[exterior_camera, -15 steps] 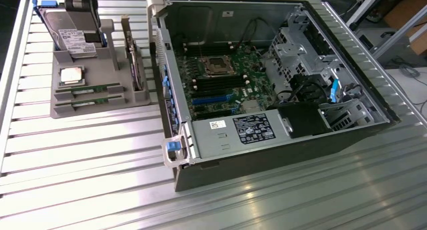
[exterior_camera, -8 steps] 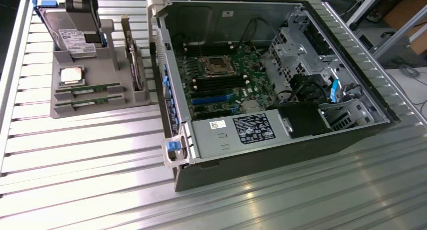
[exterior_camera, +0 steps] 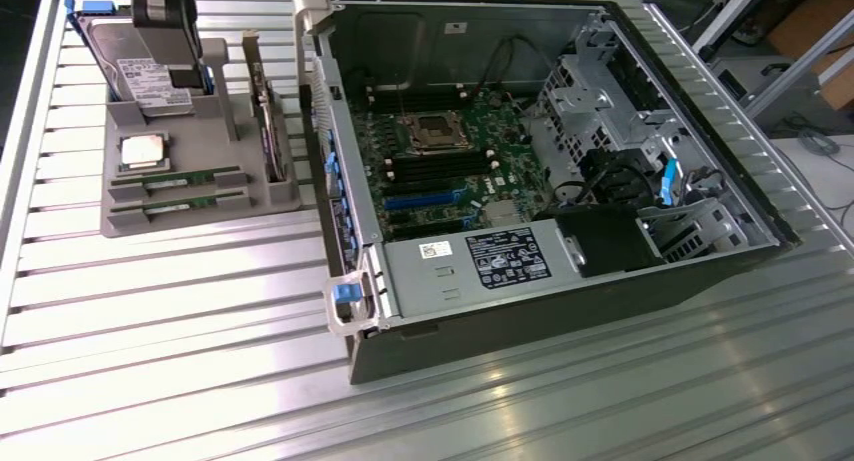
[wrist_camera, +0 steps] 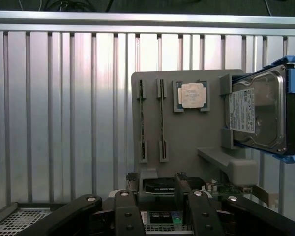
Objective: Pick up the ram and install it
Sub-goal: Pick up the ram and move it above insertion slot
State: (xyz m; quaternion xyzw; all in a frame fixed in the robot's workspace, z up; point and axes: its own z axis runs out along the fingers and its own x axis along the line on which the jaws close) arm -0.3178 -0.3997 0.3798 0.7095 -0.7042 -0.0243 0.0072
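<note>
Two ram sticks (exterior_camera: 178,183) lie side by side in slots of the grey holder tray (exterior_camera: 174,226) on the exterior view's left. In the wrist view they show edge-on as thin dark strips (wrist_camera: 142,120), the second one (wrist_camera: 162,120) beside the first. My gripper (wrist_camera: 157,199) hangs above the tray's edge, away from the sticks. Its dark fingers (wrist_camera: 128,209) stand apart with nothing held between them. In the exterior view the gripper (exterior_camera: 171,21) comes in at the top edge, over the hard drive. The open computer case (exterior_camera: 534,151) shows its motherboard with the dark memory slots (exterior_camera: 434,166).
The tray also carries a square silver processor (wrist_camera: 192,95) and an upright hard drive (wrist_camera: 258,110) in a blue bracket. A card (exterior_camera: 267,121) stands on edge at the tray's side nearest the case. Everything rests on a ribbed aluminium table (exterior_camera: 160,321).
</note>
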